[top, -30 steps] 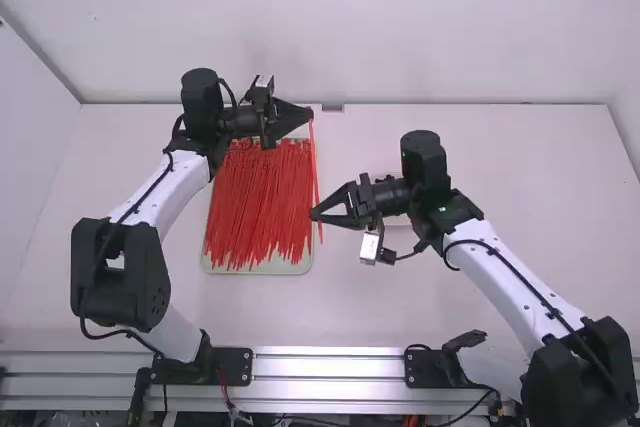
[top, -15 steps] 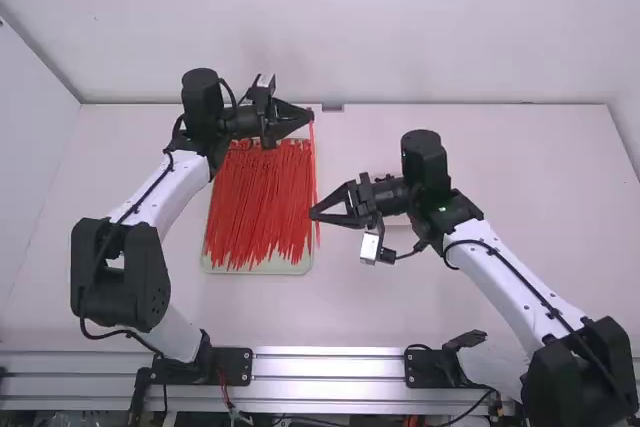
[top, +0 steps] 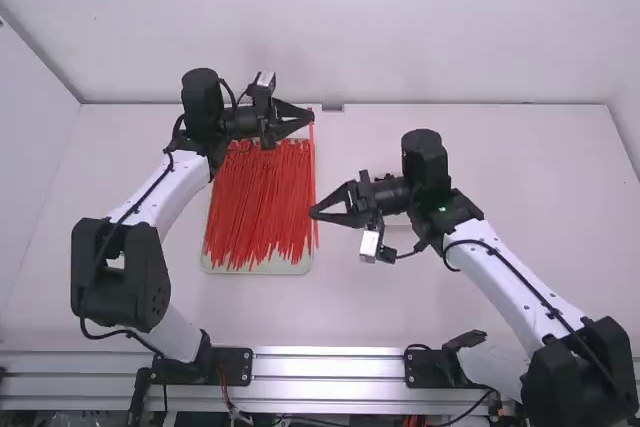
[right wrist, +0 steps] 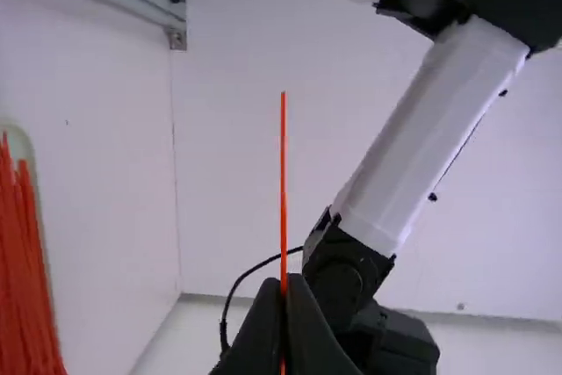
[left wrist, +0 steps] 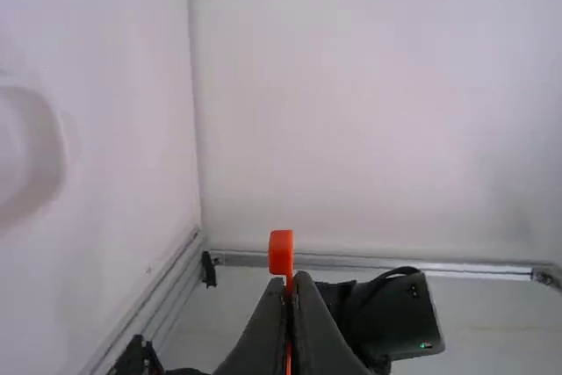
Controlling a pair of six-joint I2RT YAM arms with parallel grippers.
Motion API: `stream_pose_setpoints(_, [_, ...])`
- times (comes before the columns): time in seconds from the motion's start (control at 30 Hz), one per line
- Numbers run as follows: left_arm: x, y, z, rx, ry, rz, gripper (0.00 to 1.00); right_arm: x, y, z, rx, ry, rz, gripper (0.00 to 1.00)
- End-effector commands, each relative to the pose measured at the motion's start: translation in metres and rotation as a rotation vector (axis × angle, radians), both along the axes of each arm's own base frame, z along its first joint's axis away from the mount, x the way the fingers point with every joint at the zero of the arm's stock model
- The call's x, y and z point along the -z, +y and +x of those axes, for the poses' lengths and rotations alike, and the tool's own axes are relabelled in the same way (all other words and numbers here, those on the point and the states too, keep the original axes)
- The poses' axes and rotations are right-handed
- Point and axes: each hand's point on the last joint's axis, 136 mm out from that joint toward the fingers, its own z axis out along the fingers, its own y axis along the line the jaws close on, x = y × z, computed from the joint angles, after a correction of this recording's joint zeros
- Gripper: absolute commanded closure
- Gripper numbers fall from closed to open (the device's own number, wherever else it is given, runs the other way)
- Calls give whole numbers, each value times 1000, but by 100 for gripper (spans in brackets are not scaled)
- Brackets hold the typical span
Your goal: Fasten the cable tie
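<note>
Expect a light, springy, slick tie (top: 316, 172) — you have it clamped near both ends, left gripper (top: 304, 120) at 12 o'clock, right gripper (top: 317, 213) at 6 o'clock.

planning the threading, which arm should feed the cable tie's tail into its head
Right, probably: right tool grips the tail of the thin red plastic cable tie, tip free; left tool pins its head.

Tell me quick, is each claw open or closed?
Left claw: closed on a red cable tie, near its head.
Right claw: closed on the tie's thin strap.
</note>
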Motion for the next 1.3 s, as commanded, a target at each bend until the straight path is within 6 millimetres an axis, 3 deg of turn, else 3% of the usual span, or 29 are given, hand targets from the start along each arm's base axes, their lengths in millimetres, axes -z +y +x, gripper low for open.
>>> stream_pose_setpoints(0.0, [-13, -3, 4, -12, -209, 43, 98, -1, -1, -1, 5, 216, -47, 100])
stream_pose_setpoints(0.13, [-13, -2, 6, -7, -506, 118, 98, -5, -1, -2, 10, 510, -112, 100])
stream_pose_setpoints(0.17, [-13, -2, 6, -7, -506, 118, 98, -5, -1, -2, 10, 510, -112, 100])
stream_pose_setpoints(0.33, [-12, -1, 8, -1, -818, 202, 98, -10, -4, -11, -30, 866, -209, 100])
stream_pose_setpoints(0.6, [-6, -1, 7, 22, -1022, 268, 98, -16, -10, 7, 41, 907, -184, 100])
stream_pose_setpoints(0.8, [-6, -1, 7, 21, -1023, 269, 98, -25, -16, -15, -107, 808, -187, 100])
stream_pose_setpoints(0.97, [-5, 4, 9, 10, -1014, 276, 98, -36, -14, -14, -107, 818, -191, 100])
stream_pose_setpoints(1.07, [-6, 2, 8, 18, -1079, 287, 98, -49, -11, -7, -65, 883, -188, 100])
stream_pose_setpoints(1.27, [-6, -2, 6, 40, -1290, 335, 98, -83, -2, 36, 137, 1208, -53, 100])
